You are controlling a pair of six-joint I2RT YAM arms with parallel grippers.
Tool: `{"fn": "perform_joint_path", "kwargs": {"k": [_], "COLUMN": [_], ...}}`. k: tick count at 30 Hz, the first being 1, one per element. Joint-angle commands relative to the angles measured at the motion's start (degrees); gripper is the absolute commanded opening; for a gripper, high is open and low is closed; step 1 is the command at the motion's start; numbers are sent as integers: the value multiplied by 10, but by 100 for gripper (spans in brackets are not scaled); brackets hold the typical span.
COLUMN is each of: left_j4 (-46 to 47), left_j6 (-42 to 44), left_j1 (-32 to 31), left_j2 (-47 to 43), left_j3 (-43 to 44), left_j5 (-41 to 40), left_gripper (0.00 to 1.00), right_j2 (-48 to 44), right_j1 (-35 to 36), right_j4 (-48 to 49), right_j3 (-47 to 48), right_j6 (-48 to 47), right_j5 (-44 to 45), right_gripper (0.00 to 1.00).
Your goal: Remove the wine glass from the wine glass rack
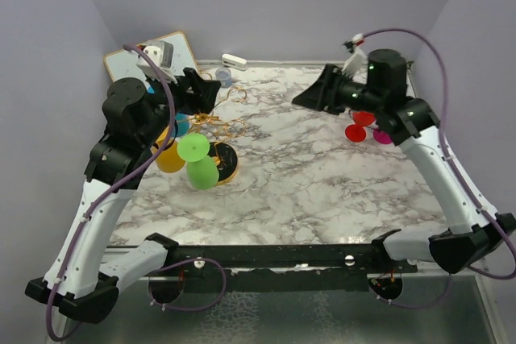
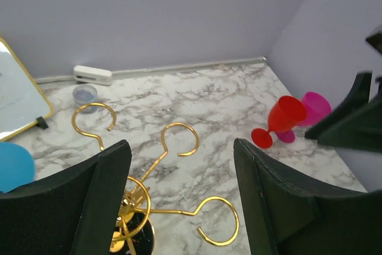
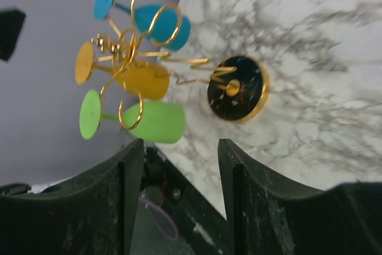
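Top external view: the green wine glass (image 1: 200,168) is hung on the wine glass rack (image 1: 228,157) at the left, near the open-jawed left gripper (image 1: 205,94); the right gripper (image 1: 310,96) is also spread. Its stem should be slid out along the loop, not yanked.

text: none readable | labels: none | small white box too blurred, perhaps

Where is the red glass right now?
In the top view, the red glass sits on the right side of the marble table, toward the back. It is off the rack and right beside the pink glass.
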Motion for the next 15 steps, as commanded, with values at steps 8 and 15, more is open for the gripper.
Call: {"fn": "perform_joint_path", "kwargs": {"k": [8,15], "left_j4": [-150,-150], "left_j6": [24,-32], "left_j1": [39,194], "left_j2": [109,112], "left_j3": [155,160], "left_j5": [-97,22], "left_gripper": [76,77], "right_j2": [5,1], "right_j1": [210,244], "right_j4": [69,112], "right_j3": [-14,-36], "right_j6": [40,72], "right_j5": [-37,-79], "right_gripper": [52,50]}}
